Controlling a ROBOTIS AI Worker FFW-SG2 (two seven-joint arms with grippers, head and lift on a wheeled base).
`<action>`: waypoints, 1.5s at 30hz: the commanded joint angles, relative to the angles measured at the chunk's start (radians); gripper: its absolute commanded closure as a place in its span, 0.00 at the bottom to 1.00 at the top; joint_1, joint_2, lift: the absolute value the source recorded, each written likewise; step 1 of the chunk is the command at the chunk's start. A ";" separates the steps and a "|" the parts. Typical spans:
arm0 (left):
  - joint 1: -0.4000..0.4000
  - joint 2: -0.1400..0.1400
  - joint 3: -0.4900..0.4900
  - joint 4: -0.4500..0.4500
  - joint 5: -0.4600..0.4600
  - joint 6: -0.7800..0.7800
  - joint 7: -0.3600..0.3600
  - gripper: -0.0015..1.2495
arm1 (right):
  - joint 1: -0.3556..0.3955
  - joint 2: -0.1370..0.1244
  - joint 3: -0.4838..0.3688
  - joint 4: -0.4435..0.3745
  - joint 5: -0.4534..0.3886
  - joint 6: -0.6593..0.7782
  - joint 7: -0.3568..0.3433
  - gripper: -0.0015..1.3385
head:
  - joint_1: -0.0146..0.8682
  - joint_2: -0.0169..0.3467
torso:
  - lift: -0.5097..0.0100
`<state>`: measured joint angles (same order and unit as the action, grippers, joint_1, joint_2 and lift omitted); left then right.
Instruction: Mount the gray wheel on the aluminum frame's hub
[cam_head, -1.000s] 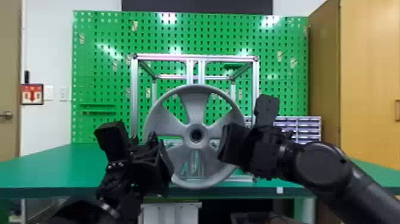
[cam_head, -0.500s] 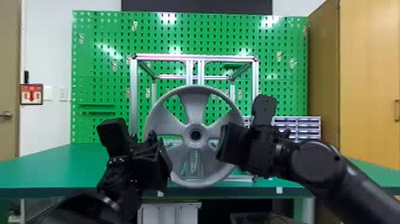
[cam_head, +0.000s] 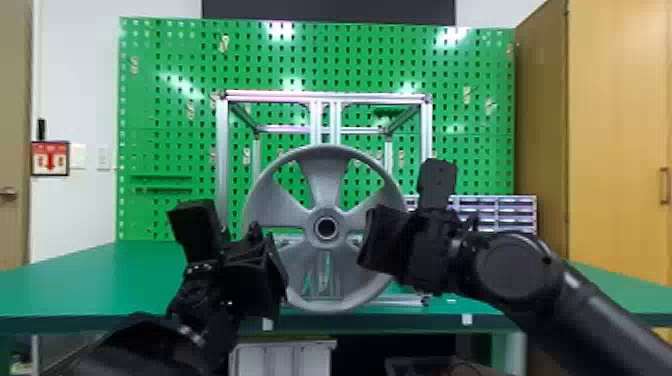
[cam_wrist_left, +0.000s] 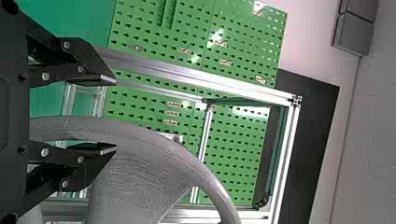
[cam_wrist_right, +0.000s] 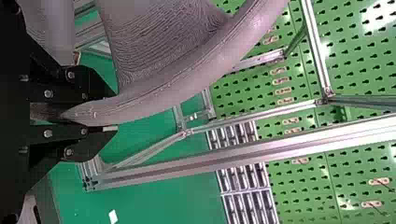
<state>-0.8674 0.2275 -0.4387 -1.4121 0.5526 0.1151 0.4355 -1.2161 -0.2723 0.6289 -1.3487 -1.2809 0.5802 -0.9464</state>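
Upright in front of the aluminum frame (cam_head: 280, 96) is the gray wheel (cam_head: 321, 175), its center hole facing the head camera. My left gripper (cam_head: 278, 272) is at the wheel's lower left side, my right gripper (cam_head: 372, 242) at its right side. In the left wrist view, the left gripper (cam_wrist_left: 108, 114) has its fingers spread, and the rim of the wheel (cam_wrist_left: 135, 182) passes between them, closer to one finger. In the right wrist view, the right gripper (cam_wrist_right: 112, 112) is closed on the rim of the wheel (cam_wrist_right: 163, 51). The wheel hides the frame's hub.
The frame stands on a green table (cam_head: 100, 280), near its front edge. Behind it rise a green pegboard (cam_head: 170, 125) and, to the right, small drawers (cam_head: 515, 212). A wooden cabinet (cam_head: 615, 125) stands at the far right.
The wheel and my right gripper have shifted slightly to the left. My left gripper has moved a little beside the rim.
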 joint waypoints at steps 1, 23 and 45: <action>-0.012 -0.005 0.002 0.016 -0.011 0.001 0.000 0.58 | -0.006 0.010 0.002 0.022 0.006 -0.005 0.000 0.93 | 0.01 0.06 | 0.02; -0.022 -0.013 0.000 0.045 -0.025 0.001 0.003 0.58 | -0.013 0.030 0.011 0.051 0.018 -0.022 0.000 0.93 | 0.01 0.06 | 0.02; -0.021 -0.011 -0.011 0.044 -0.016 0.001 0.002 0.54 | -0.008 0.027 0.012 0.051 0.015 -0.025 0.000 0.81 | 0.01 0.06 | 0.02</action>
<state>-0.8883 0.2160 -0.4467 -1.3680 0.5360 0.1166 0.4372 -1.2257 -0.2445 0.6427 -1.2977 -1.2641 0.5558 -0.9464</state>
